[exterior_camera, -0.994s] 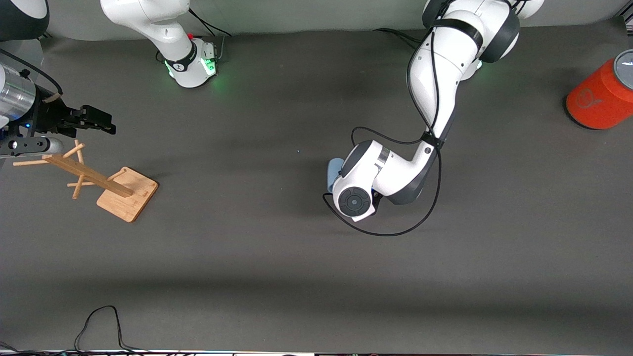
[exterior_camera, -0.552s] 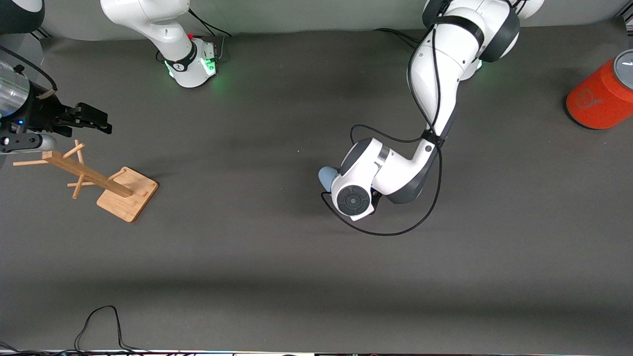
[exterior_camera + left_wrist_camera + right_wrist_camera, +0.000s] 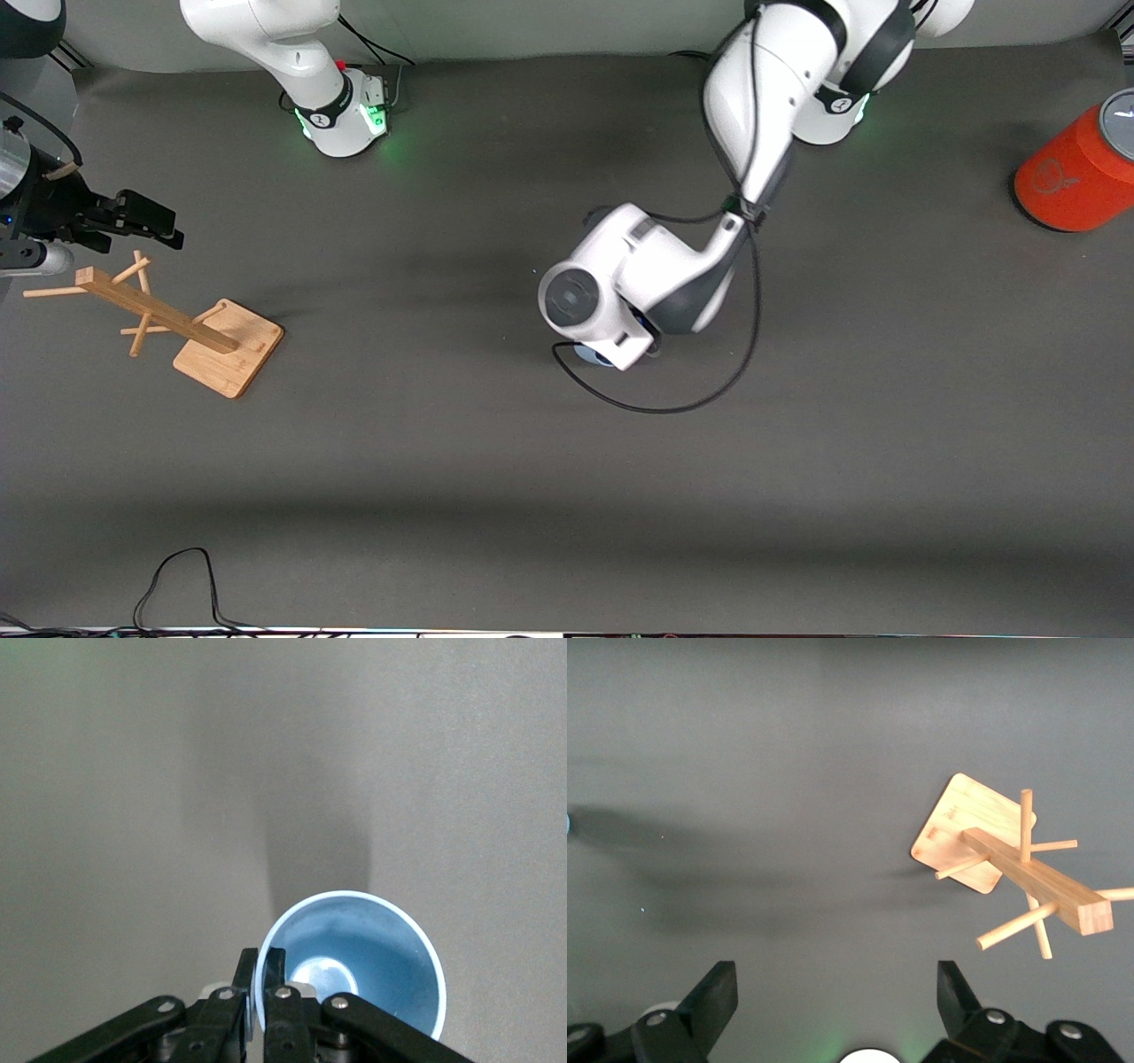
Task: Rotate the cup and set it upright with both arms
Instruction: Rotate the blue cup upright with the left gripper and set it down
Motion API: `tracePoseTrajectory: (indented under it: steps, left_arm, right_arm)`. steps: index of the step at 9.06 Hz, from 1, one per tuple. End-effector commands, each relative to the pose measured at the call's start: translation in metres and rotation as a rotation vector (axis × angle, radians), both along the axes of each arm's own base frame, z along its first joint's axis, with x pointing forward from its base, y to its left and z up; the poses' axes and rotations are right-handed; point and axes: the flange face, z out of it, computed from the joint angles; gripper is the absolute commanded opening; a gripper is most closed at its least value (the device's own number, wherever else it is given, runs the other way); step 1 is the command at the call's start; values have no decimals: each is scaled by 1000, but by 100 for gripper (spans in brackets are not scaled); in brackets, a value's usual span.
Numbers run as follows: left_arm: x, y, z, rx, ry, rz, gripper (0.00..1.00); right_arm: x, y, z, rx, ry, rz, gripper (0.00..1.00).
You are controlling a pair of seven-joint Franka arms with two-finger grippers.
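The pale-blue cup [image 3: 372, 948] shows in the left wrist view with its open mouth toward the camera and its round bottom visible inside. My left gripper [image 3: 264, 970] is shut on the cup's rim, one finger inside the wall and one outside. In the front view only a sliver of the cup [image 3: 592, 354] shows under the left wrist near the table's middle, and the left gripper itself is hidden there. I cannot tell whether the cup rests on the table. My right gripper [image 3: 173, 229] is open and empty [image 3: 837, 992] over the right arm's end of the table, beside the wooden rack.
A wooden peg rack [image 3: 229, 347] stands at the right arm's end, also in the right wrist view [image 3: 983, 833]. A large orange canister [image 3: 1076, 173] stands at the left arm's end. A black cable [image 3: 177, 576] lies along the table's near edge.
The left wrist has swung round and shifted toward the right arm's end with the cup; the cup now shows at the wrist's near edge. The right gripper has drawn back toward its table end.
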Motion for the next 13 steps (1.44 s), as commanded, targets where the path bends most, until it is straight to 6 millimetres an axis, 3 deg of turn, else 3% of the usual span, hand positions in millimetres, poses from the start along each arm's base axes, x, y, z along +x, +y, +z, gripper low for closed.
tracePoseTrajectory:
  steps: [1, 3, 4, 5, 7, 9, 12, 13]
  left_arm:
    - [-26, -24, 3, 67, -64, 18, 0]
    - [-52, -45, -7, 81, -59, -20, 0]
    - [-56, -48, -12, 89, -56, -29, 45]
    - [-58, -48, -17, 106, -66, -46, 99]
    - [-60, -47, -16, 119, -68, -70, 100]
    - [-59, -44, -1, 95, -23, -150, 100]
    - [-44, -27, 41, -54, 113, -331, 100]
    - [-45, -22, 45, -65, 151, -380, 100]
  right_arm:
    - [11, 11, 1, -14, -36, 38, 100]
    - [12, 9, 4, -16, -53, 39, 100]
    - [11, 8, 3, -13, -49, 39, 100]
    - [10, 8, 3, -13, -43, 33, 100]
    - [8, 10, 2, -12, -26, 32, 100]
    - [13, 6, 6, -14, -35, 27, 100]
    - [13, 10, 7, -18, -41, 32, 100]
    - [13, 8, 7, -14, -41, 27, 100]
